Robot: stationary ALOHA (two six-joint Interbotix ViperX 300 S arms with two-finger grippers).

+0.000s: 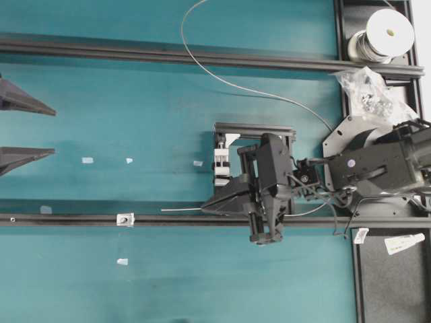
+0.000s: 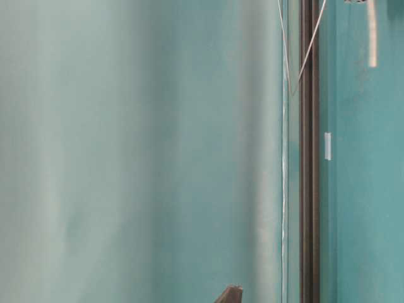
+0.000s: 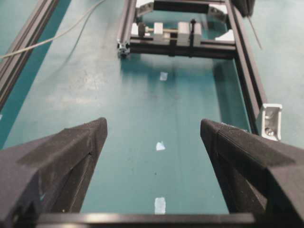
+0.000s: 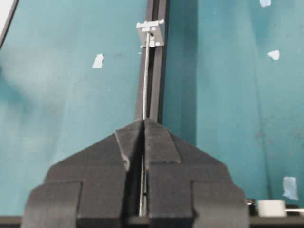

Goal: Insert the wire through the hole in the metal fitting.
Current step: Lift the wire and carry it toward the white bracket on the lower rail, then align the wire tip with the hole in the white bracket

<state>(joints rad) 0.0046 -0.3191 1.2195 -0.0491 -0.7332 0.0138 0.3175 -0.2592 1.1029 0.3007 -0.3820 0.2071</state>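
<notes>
My right gripper (image 1: 205,207) (image 4: 144,120) is shut on the wire (image 1: 180,209) (image 4: 147,80), which sticks out straight past its tips. The thin strand runs along the black rail (image 1: 67,219) toward the metal fitting (image 1: 125,219) (image 4: 151,34). From overhead the wire's free end stops short of the fitting, with a gap between them. In the right wrist view the wire lines up with the fitting; the hole is too small to make out. My left gripper (image 1: 54,132) (image 3: 153,126) stands wide open at the far left with nothing between its fingers. The fitting (image 3: 270,121) lies to its right.
A wire spool (image 1: 384,33) and a clear bag of hardware (image 1: 370,91) sit at the back right. A small black frame holding a white block (image 1: 222,161) stands beside the right arm. A second rail (image 1: 168,54) crosses the back. Pale tape scraps (image 1: 87,160) dot the teal mat.
</notes>
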